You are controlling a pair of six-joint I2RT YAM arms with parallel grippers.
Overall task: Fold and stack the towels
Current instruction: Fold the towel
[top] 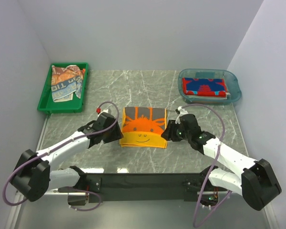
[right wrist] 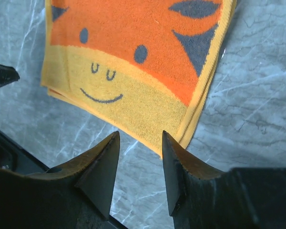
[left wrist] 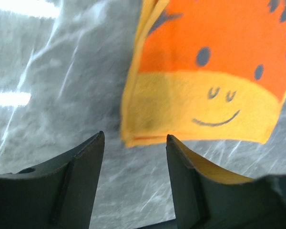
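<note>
At the near edge of the marble-patterned table (top: 133, 88), the two arms reach inward from their bases toward the middle. The left gripper (top: 118, 135) sits low just beside the left edge of the orange towel (top: 144, 128), its jaws parted with the towel's near-left corner showing between them. The right gripper (top: 166, 132) sits just beside the towel's right edge, likewise released and gripping nothing. The orange towel lies folded and flat between them, layered edges showing along its sides, its smiling cartoon face turned toward the arms. Farther back on the left, a green tray (top: 44, 98) holds crumpled towels (top: 66, 82), tan patterned and whitish with blue lettering. At the far right, a clear blue tub (top: 234, 82) holds a folded red towel (top: 204, 86) with blue shapes.
</note>
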